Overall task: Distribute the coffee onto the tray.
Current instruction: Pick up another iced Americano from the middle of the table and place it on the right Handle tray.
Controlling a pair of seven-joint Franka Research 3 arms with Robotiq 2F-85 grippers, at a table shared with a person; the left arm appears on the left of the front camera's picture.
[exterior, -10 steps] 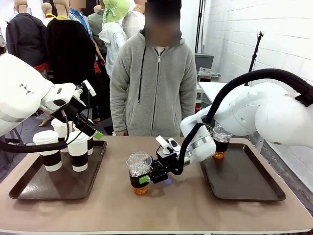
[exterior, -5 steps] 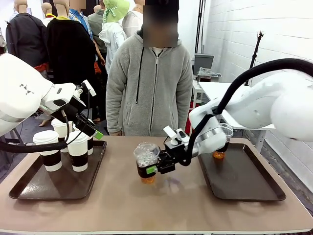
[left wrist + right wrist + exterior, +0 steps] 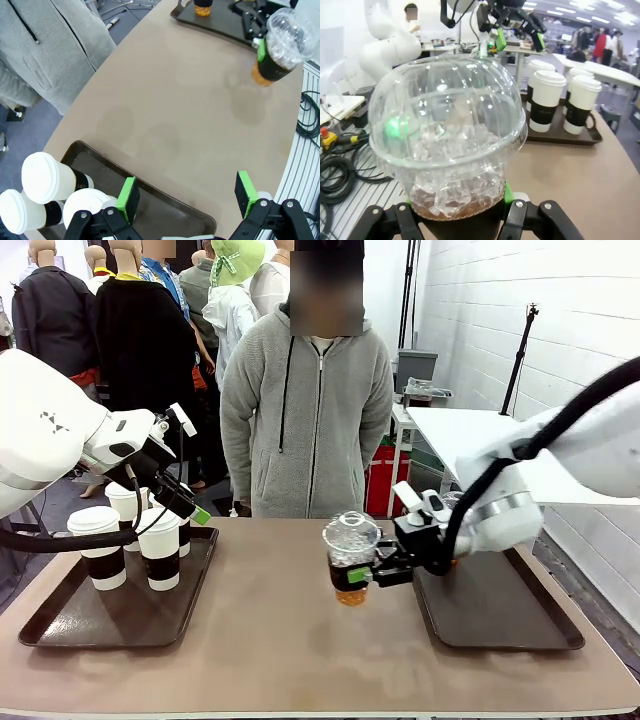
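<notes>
One dome-lidded iced coffee (image 3: 350,562) hangs above the table (image 3: 280,640), clamped in the right gripper (image 3: 366,574), just left of the right tray (image 3: 500,615). A second iced cup (image 3: 202,7), hidden behind that arm, shows in the left wrist view. The left gripper (image 3: 187,197) gapes empty above the white cups (image 3: 100,545).

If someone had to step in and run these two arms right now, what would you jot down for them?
Right pincer: shut on an iced coffee, held above the table beside the right tray.
Left pincer: open, empty, over the left tray.
Done: one iced coffee stands on the right tray; the white lidded cups sit on the left tray.
Left: set the held cup down on the right tray.
</notes>
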